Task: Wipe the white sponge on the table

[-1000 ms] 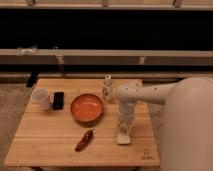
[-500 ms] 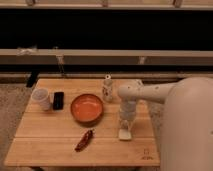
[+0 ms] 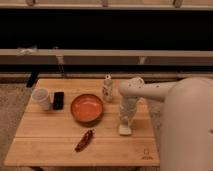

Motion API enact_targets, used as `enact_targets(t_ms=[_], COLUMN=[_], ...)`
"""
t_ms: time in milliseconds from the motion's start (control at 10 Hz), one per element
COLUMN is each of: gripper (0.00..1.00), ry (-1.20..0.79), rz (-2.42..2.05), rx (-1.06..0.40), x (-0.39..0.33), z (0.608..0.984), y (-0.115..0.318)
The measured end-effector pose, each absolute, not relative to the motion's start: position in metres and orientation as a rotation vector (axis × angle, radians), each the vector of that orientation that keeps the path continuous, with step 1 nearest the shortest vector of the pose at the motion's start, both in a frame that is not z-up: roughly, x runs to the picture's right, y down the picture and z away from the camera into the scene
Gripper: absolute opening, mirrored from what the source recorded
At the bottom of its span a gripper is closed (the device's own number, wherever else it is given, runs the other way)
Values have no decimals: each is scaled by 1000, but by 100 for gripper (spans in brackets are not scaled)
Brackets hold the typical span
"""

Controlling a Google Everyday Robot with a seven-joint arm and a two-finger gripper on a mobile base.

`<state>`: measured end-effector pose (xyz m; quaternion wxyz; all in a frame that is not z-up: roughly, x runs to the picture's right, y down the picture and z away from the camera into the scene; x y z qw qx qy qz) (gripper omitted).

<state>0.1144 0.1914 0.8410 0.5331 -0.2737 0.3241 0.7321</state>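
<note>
One white sponge (image 3: 125, 131) lies flat on the right half of the one wooden table (image 3: 50, 145), towards the front edge. My gripper (image 3: 126, 122) stands straight down onto its top. Whether it is wide, narrow or clamped, I cannot tell. My single arm (image 3: 150, 91) reaches in from the right, runs level above the table, then bends down at the wrist to the sponge. To the left of the sponge sits one orange bowl (image 3: 87, 108), and behind it one small white bottle (image 3: 107, 88). One red pepper (image 3: 84, 140) lies in front of the bowl. At the far left stand one white cup (image 3: 41, 98) and, just beside it, one flat black slab (image 3: 58, 100).
</note>
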Motion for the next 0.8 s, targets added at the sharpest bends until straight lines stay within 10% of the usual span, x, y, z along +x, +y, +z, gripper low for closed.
enact_targets(t_ms=[800], gripper=[0], ry=[715], rz=[1706], rx=[-665], x=[100], z=[857], y=[175])
